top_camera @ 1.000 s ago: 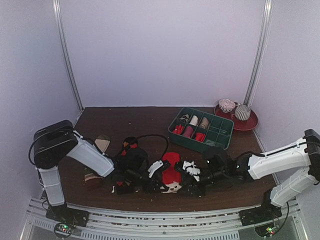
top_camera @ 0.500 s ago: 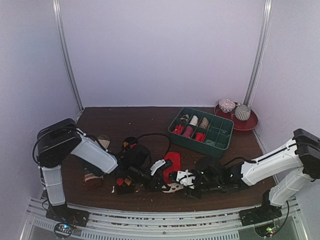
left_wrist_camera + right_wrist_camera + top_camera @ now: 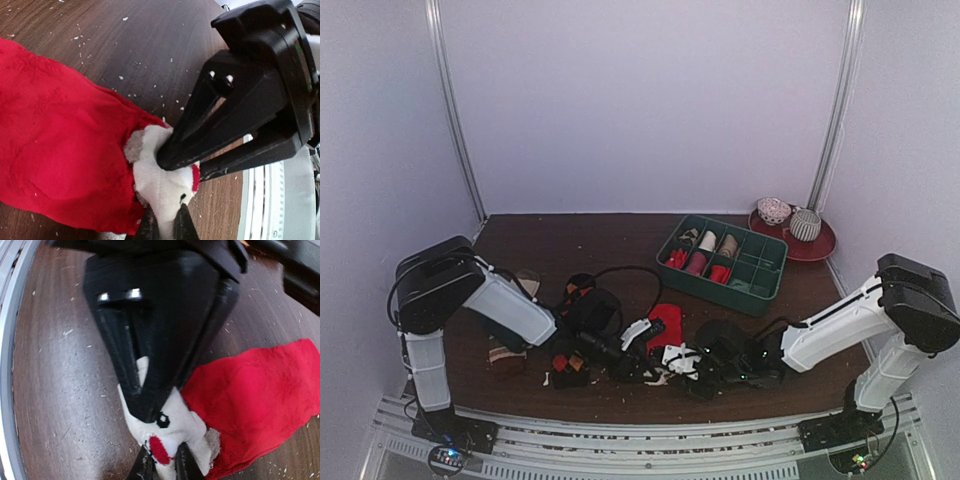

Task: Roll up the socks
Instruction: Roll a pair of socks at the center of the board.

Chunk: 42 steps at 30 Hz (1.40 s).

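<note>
The red sock lies flat on the table near the front, its pale cuff toward the near edge. My left gripper is shut on that cuff from one side. My right gripper pinches the same cuff from the other side, its fingers meeting the left ones. In the top view both grippers, the left gripper and the right gripper, come together at the cuff. The black argyle sock lies bunched under the left arm.
A green divided tray holding rolled socks stands at the back right, with a red plate carrying a patterned bowl and a striped cup beside it. A brown striped sock and a beige one lie at the left. A black cable loops over the table's middle.
My right gripper has moved left to the red sock's cuff and closed on it. The left gripper has stayed shut on the cuff, shifting slightly.
</note>
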Motion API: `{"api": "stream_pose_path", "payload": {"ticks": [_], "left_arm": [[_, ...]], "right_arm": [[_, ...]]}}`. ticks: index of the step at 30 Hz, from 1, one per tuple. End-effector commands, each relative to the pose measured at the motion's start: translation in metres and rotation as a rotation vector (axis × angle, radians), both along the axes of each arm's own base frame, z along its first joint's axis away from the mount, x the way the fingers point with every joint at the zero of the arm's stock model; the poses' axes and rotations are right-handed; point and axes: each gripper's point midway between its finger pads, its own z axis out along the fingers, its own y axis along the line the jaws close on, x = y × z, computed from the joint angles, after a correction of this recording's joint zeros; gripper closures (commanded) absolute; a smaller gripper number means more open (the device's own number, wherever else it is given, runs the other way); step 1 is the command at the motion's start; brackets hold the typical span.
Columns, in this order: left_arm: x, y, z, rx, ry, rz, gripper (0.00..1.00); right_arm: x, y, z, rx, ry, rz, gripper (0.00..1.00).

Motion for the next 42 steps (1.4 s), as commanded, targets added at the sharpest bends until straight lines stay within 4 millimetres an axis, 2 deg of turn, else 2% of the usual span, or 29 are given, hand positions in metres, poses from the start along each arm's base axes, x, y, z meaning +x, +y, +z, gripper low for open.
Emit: {"api": "stream_pose_path", "payload": {"ticks": [1, 3, 5, 9, 13, 16, 18, 22, 27, 31, 34, 38, 42], "left_arm": [[-0.016, 0.068, -0.077, 0.379, 0.034, 0.065, 0.87], [-0.002, 0.067, -0.062, 0.358, -0.050, 0.096, 0.78], [0.013, 0.063, -0.038, 0.307, -0.153, 0.135, 0.71], [0.034, 0.061, 0.015, 0.140, -0.356, 0.214, 0.66], [0.030, 0.063, 0.059, -0.057, -0.526, 0.229, 0.57], [0.015, 0.058, 0.086, -0.169, -0.694, 0.182, 0.56], [0.006, 0.051, 0.097, -0.224, -0.734, 0.157, 0.55], [-0.010, 0.037, 0.098, -0.288, -0.716, 0.087, 0.55], [-0.036, 0.023, 0.081, -0.308, -0.640, 0.002, 0.55], [-0.047, 0.026, 0.064, -0.292, -0.581, -0.020, 0.55], [-0.048, 0.028, 0.056, -0.284, -0.570, -0.018, 0.55], [-0.039, 0.020, 0.048, -0.261, -0.592, -0.001, 0.57], [-0.035, 0.017, 0.032, -0.225, -0.591, 0.001, 0.57]], "right_arm": [[-0.004, -0.016, -0.032, -0.075, 0.155, -0.087, 0.91], [-0.009, -0.017, -0.034, -0.056, 0.240, -0.112, 0.93], [-0.016, -0.016, -0.032, -0.023, 0.341, -0.136, 0.93], [-0.028, -0.012, -0.026, 0.029, 0.542, -0.152, 0.93], [-0.051, 0.000, -0.015, 0.032, 0.781, -0.077, 0.92], [-0.063, 0.010, -0.004, 0.021, 0.934, -0.017, 0.92], [-0.066, 0.015, 0.001, 0.014, 1.006, 0.001, 0.92], [-0.053, 0.018, -0.002, 0.015, 1.127, -0.068, 0.92], [-0.033, 0.017, -0.014, 0.039, 1.173, -0.162, 0.92], [-0.025, 0.016, -0.022, 0.040, 1.185, -0.195, 0.92], [-0.025, 0.017, -0.024, 0.038, 1.195, -0.193, 0.92], [-0.026, 0.016, -0.024, 0.035, 1.208, -0.185, 0.92], [-0.029, 0.015, -0.023, 0.035, 1.227, -0.174, 0.92]]}}
